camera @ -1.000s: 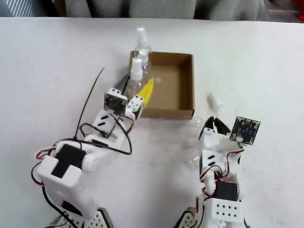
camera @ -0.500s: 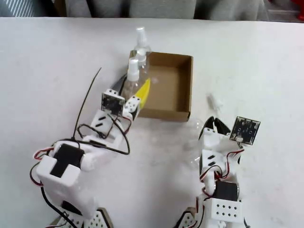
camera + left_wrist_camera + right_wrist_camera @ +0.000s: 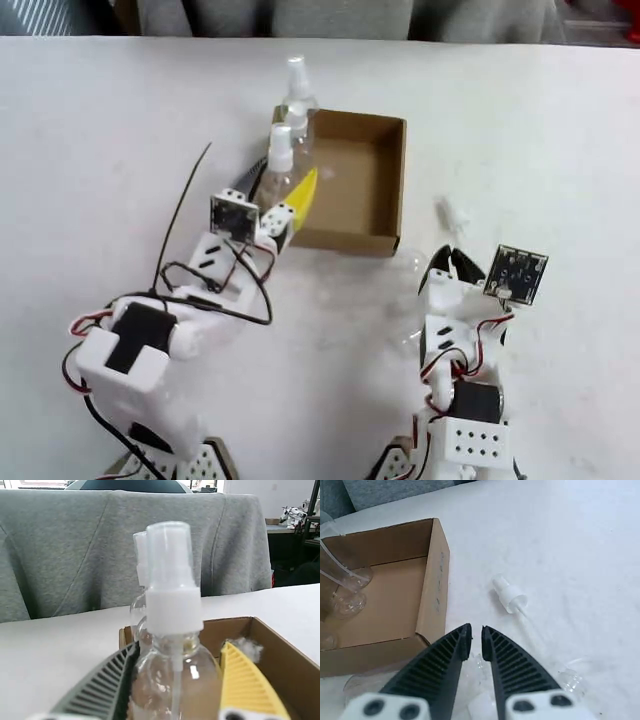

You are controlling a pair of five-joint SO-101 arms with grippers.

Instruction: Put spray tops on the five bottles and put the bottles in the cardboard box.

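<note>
Left gripper (image 3: 288, 178) is clamped on an upright spray bottle (image 3: 172, 675), grey finger on one side of the clear body and yellow finger on the other, with the bottle's spray top (image 3: 170, 580) already seated. The bottle stands at the left wall of the cardboard box (image 3: 403, 180), long axis vertical. The right wrist view shows clear bases inside that wall, so it looks to be within the box, though whether it rests on the floor I cannot tell. Open box space lies to its right. A second capped bottle (image 3: 297, 95) stands just beyond it at the far left corner, so letting go should be straight, without swinging far. Right gripper (image 3: 476, 632) sits near the box's near right corner, jaws drawn almost together on nothing visible, a loose spray top (image 3: 509, 597) just beyond it.
</note>
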